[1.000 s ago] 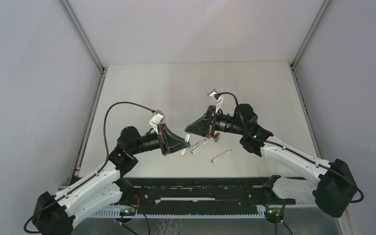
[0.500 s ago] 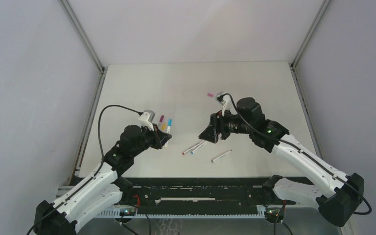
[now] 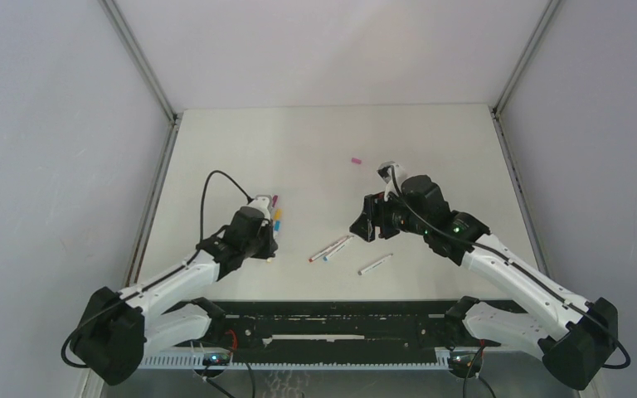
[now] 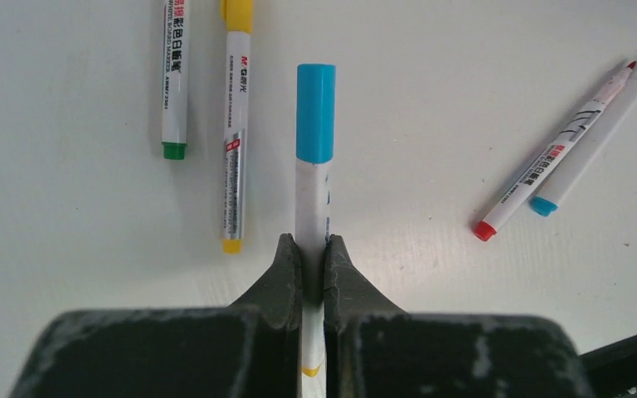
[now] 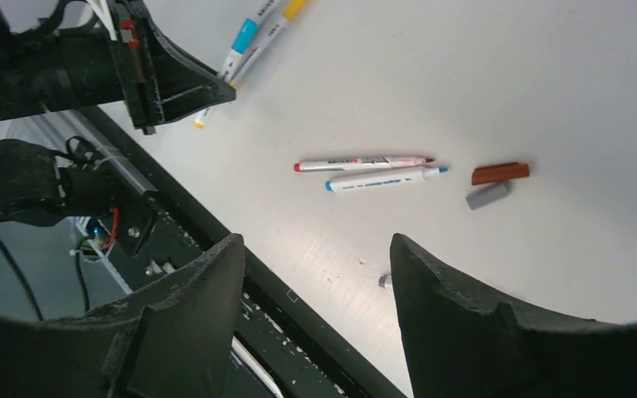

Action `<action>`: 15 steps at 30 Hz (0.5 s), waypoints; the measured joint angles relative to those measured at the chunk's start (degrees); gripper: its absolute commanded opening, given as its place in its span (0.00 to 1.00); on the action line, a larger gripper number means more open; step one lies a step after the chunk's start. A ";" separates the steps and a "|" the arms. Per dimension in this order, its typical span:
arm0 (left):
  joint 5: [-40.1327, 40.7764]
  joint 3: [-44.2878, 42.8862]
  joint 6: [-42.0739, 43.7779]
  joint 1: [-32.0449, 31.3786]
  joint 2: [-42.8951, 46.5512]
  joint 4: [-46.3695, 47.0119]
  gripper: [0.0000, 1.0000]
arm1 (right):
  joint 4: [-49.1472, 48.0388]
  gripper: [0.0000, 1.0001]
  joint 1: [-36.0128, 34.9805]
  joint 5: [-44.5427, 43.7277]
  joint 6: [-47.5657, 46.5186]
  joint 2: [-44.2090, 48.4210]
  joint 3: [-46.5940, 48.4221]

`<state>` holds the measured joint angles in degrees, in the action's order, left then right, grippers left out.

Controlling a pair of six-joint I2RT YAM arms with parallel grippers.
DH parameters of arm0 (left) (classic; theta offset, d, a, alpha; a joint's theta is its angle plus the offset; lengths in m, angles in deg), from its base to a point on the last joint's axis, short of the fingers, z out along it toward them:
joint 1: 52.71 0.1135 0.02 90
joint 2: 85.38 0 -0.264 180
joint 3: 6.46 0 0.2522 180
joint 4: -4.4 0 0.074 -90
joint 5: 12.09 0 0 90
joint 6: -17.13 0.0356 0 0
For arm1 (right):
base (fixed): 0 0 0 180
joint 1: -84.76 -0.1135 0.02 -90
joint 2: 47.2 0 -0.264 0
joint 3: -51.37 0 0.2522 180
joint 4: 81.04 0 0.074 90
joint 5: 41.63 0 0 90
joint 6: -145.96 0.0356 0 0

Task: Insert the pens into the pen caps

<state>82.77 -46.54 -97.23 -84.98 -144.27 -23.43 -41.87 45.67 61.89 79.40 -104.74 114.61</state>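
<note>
Blue-capped pen (image 4: 315,166) pinched in left gripper (image 4: 313,249), now left on the counter (image 3: 299,149) beside yellow-capped pen (image 4: 234,124), was mid-counter a second ago. Right gripper (image 5: 317,245) went from closed to wide, empty, near red-tipped pen (image 5: 365,163) and blue-tipped pen (image 5: 386,178)

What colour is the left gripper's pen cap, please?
Light blue cap on the pen, best in left wrist view.
</note>
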 measured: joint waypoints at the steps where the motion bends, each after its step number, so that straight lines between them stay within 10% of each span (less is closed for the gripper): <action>1: 0.04 -0.48 0.17 0.00 -1.22 -0.11 0.06 | 0.02 0.63 0.00 -0.70 0.17 0.00 -0.48; 15: 2.03 -2.23 1.55 0.00 -9.27 0.61 0.35 | 0.13 0.62 0.00 -3.19 1.36 0.09 -2.19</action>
<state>84.80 -48.77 -95.67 -84.98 -153.54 -22.82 -41.74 45.67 58.70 80.76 -104.65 112.42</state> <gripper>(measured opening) 0.284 0.625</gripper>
